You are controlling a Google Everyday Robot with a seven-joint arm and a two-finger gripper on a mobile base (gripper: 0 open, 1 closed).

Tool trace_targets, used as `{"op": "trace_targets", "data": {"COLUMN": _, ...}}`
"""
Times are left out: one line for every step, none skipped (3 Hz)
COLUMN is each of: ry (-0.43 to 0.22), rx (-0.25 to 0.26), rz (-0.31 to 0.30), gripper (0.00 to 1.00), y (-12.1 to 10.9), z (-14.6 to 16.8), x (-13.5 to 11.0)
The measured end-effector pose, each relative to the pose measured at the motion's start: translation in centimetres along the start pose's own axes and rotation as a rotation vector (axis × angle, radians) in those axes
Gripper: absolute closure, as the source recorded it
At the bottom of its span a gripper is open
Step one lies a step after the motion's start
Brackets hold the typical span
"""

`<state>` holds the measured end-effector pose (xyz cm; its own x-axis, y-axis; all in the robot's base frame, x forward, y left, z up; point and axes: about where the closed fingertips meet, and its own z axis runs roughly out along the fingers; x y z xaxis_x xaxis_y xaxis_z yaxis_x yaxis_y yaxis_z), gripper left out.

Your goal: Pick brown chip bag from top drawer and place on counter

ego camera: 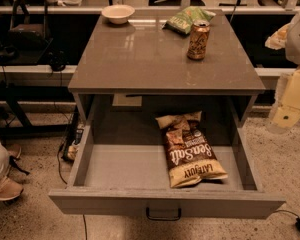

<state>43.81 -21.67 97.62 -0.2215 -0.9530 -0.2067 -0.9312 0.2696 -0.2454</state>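
The brown chip bag [190, 150] lies flat in the open top drawer [165, 201], right of centre, with its tan band toward the drawer front. The drawer is pulled fully out, and its dark handle [163, 215] is at the centre of the front panel. The counter [140, 54] spans the cabinet top above it. My gripper [286, 115] hangs at the far right of the view on its cream arm. It is outside the drawer, level with the counter's front edge and apart from the bag.
On the counter stand a drink can [198, 33] at the right, a green chip bag [188, 19] behind it and a white bowl [118, 13] at the back left. A person's shoe [4, 188] is on the floor at the left. Cables lie beside the cabinet.
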Motion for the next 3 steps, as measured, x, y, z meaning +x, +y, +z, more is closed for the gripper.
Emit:
{"op": "trace_targets", "data": {"ry": 0.0, "rx": 0.0, "rz": 0.0, "gripper": 0.0, "y": 0.0, "z": 0.0, "x": 0.0}}
{"op": "trace_targets", "data": {"ry": -0.01, "rx": -0.027, "rz": 0.079, "gripper": 0.0, "y": 0.2, "z": 1.9, "x": 0.3}}
{"op": "trace_targets", "data": {"ry": -0.039, "rx": -0.079, "rz": 0.27, "gripper": 0.0, "y": 0.8, "z": 8.4, "x": -0.2}}
